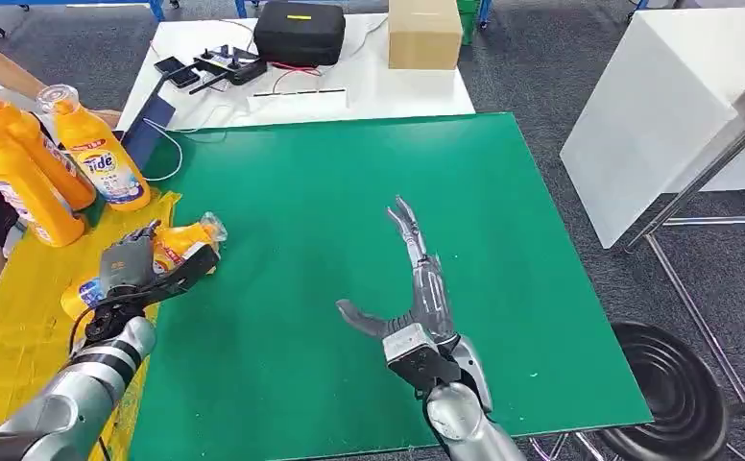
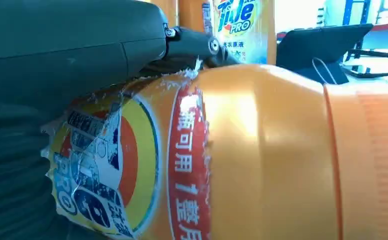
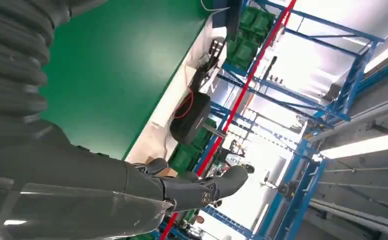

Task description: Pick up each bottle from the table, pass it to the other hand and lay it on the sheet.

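My left hand (image 1: 131, 264) grips the orange Tide bottle (image 1: 181, 247) lying on the yellow sheet (image 1: 13, 317); my right hand (image 1: 409, 288) hovers spread over the green mat (image 1: 330, 182).

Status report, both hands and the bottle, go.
Left hand grips lying bottle at yellow sheet edge. Right hand open over green mat. Three bottles upright nearby.

The green desk (image 1: 349, 192) lies open across its middle and right side, wide room for a robot hand to pass. At the far left, three upright orange bottles (image 1: 33, 163) crowd the yellow sheet (image 1: 13, 327). A white table (image 1: 369, 86) with a black case (image 1: 299, 32) and cardboard box (image 1: 424, 32) borders the far edge.
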Robot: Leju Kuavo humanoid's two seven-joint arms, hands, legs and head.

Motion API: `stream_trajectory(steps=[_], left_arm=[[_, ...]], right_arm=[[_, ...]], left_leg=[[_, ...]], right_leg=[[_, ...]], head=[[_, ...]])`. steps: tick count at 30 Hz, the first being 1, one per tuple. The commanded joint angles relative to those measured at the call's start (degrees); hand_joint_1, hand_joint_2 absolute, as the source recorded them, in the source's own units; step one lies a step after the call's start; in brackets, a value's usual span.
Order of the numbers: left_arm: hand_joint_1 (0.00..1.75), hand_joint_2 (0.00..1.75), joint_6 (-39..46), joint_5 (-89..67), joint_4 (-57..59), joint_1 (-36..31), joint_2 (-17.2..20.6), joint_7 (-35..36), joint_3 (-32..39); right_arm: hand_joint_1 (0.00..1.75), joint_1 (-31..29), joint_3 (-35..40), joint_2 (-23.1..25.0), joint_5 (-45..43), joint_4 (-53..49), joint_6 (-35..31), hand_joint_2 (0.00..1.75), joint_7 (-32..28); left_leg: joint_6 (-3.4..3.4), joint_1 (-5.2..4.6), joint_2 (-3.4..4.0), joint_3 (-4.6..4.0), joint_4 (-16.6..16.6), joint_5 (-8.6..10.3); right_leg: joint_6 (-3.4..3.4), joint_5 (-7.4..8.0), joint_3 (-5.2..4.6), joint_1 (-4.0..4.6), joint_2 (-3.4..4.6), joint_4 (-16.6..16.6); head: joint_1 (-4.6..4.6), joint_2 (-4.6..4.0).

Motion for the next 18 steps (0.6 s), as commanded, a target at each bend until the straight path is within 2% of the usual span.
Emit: stream_trajectory(steps=[1,10,12,16,18], left_arm=[[0.0,1.75,-0.6,-1.8,2.6,0.1,-1.3,2.6,1.8],[0.0,1.75,-3.2,-4.6,3.9,-0.1,-0.9,6.2,1.6],[0.0,1.75,-2.6,-7.8,4.1,-0.2,-0.6,10.2,1.2],[0.0,1.75,3.1,-9.0,1.5,1.2,-0.9,10.3,2.7],[0.0,1.75,3.1,-10.6,-4.2,3.5,-1.1,11.4,2.4]], right_arm=[[0.0,-2.1,-1.2,-0.8,0.1,3.3,0.5,1.75,0.3],[0.0,-2.2,-1.4,-0.8,0.3,3.4,1.0,1.75,0.5],[0.0,-2.3,-1.6,-0.5,0.4,3.6,1.3,1.75,0.7],[0.0,-1.8,-1.7,-0.4,0.6,3.6,1.3,1.75,0.8],[0.0,-1.3,-1.9,-0.5,0.6,3.3,1.1,1.75,0.8]], left_leg=[[-0.08,0.09,-0.07,0.24,0.0,-0.09],[-0.08,0.08,-0.03,0.21,0.0,-0.06],[-0.09,0.11,-0.07,0.24,0.0,-0.08],[-0.07,0.09,-0.06,0.16,0.0,-0.07],[-0.06,0.08,-0.05,0.12,0.0,-0.05]], right_leg=[[-0.04,-0.06,0.27,0.08,0.04,-0.1],[-0.04,-0.03,0.21,0.07,0.08,-0.1],[-0.05,-0.06,0.25,0.09,0.05,-0.1],[-0.03,-0.05,0.17,0.07,0.04,-0.1],[-0.02,-0.04,0.14,0.06,0.01,-0.1]], head=[[0.02,0.0],[0.0,0.0],[0.0,0.0],[0.0,0.0],[0.0,0.0]])
